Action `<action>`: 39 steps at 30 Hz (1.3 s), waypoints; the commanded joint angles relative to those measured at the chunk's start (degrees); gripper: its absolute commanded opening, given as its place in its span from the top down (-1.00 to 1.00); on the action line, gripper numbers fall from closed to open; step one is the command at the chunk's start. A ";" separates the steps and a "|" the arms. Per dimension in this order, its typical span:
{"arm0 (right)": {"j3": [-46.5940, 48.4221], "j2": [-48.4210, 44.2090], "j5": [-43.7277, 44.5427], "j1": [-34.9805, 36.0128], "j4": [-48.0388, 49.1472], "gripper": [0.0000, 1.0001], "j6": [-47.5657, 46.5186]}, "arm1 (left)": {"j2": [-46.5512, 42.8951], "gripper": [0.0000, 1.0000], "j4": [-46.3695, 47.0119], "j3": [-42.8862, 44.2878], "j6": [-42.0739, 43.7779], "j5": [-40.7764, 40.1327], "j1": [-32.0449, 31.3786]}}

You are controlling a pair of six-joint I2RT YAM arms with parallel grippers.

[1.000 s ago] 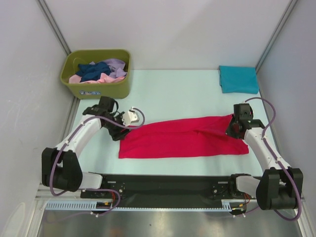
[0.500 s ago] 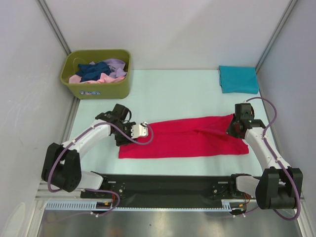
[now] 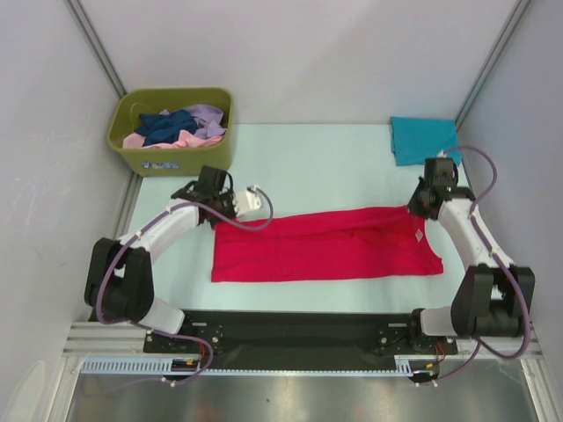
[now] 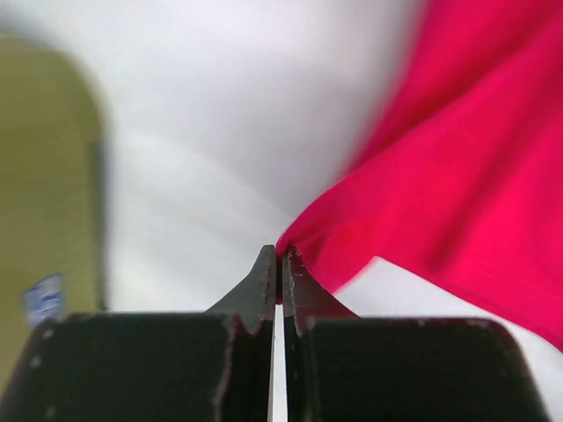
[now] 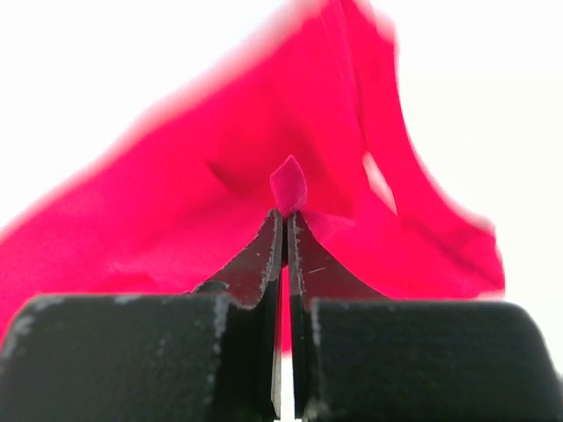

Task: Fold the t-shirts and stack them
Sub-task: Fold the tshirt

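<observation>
I have open table [image 3: 308, 167] across the far middle, between the olive bin [image 3: 171, 151] at far left and the folded teal t-shirt [image 3: 425, 141] at far right. The red t-shirt [image 3: 325, 246] spans the centre from left to right. On its near side, a narrow bare strip runs along the black base rail [image 3: 299, 327].

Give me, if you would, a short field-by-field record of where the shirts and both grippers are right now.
red t-shirt: spread as a long band across the table
left gripper: shut on the red t-shirt's far left corner
right gripper: shut on its far right corner
teal t-shirt: folded, at the table's far right corner
bin: far left, holding loose t-shirts in navy, pink and lavender
</observation>
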 commanded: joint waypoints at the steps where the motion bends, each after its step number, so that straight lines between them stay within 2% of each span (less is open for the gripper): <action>1: 11.06 7.49 0.16 -0.57 6.96 1.00 -4.02 | 4.50 0.99 10.34 8.29 -6.13 -2.55 3.22; 6: 25.11 17.28 0.60 -1.10 6.09 1.00 -8.06 | 9.00 0.99 14.21 13.48 -8.86 -3.53 3.58; 9: 26.72 18.53 1.65 -1.19 3.19 1.00 -8.68 | 8.48 0.99 15.26 12.70 -9.13 -5.38 3.58; 13: 20.68 12.21 2.79 -1.19 3.36 1.00 -9.56 | 5.41 0.99 16.32 8.05 -7.47 -4.15 3.76; 16: 17.16 6.14 3.32 -1.19 0.03 1.00 -8.52 | 1.46 0.99 14.40 4.27 -4.67 0.15 3.85; 21: 2.66 -5.36 2.36 -1.19 -3.48 1.00 -4.56 | -3.12 0.99 9.57 -3.12 -0.70 4.55 3.85; 25: -3.94 -9.15 2.36 -1.19 -5.69 1.00 -1.84 | -3.65 0.99 7.89 -6.81 0.71 4.73 3.85; 31: -7.11 -8.91 0.87 -1.80 -7.97 1.00 1.67 | -4.09 0.99 8.23 -10.32 1.94 4.12 3.85; 39: -7.90 -7.58 0.86 -2.24 -12.46 1.00 4.58 | -3.22 0.99 10.70 -10.51 2.73 2.19 5.16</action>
